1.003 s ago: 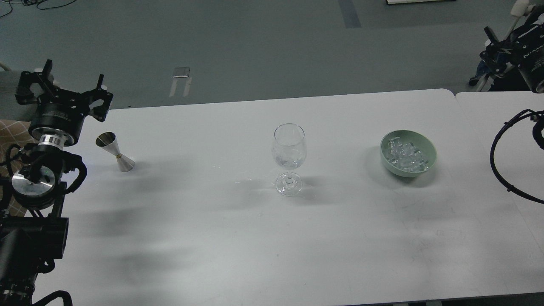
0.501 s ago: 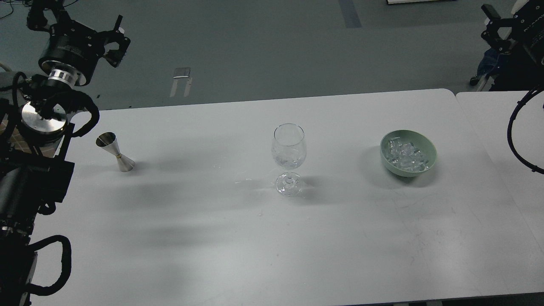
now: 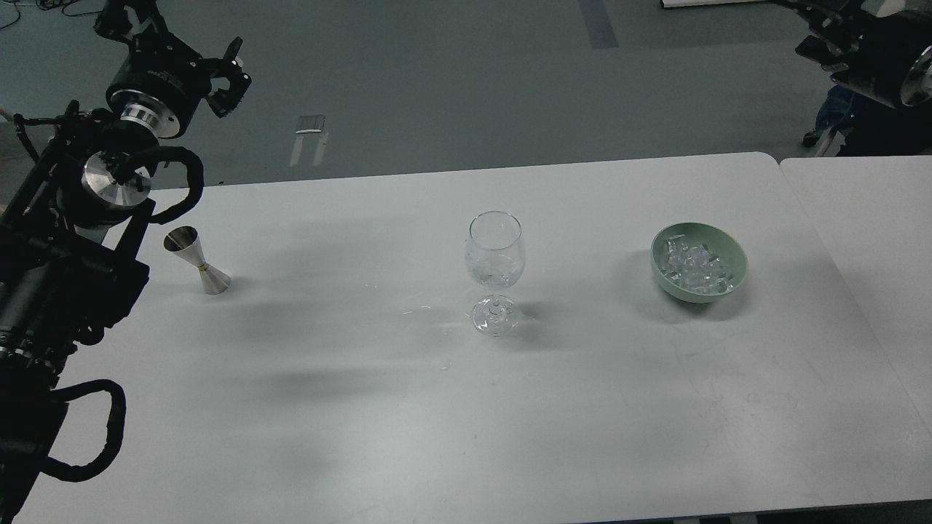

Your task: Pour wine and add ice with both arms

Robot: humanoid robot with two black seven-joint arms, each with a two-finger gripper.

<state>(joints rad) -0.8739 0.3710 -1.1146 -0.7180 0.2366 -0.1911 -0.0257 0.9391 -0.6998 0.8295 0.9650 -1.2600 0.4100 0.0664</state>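
A clear stemmed wine glass (image 3: 495,269) stands upright at the table's middle; any wine in it is too faint to tell. A steel jigger (image 3: 196,260) stands at the far left. A green bowl (image 3: 735,256) at the right holds a heap of clear ice cubes (image 3: 695,266). My left gripper (image 3: 178,36) is raised high beyond the table's back left edge, above and behind the jigger, with fingers spread and nothing in them. My right gripper (image 3: 823,29) is at the top right corner, far above the bowl, partly cut off; its fingers cannot be told apart.
The white table (image 3: 437,407) has a second table (image 3: 866,218) joined at its right. The left arm's thick links (image 3: 65,276) lie along the table's left edge beside the jigger. Grey floor lies beyond the back edge.
My left arm has swung up and to the right, lifting its gripper from beside the jigger to well above the table's back edge. My right arm has also shifted toward the top edge.
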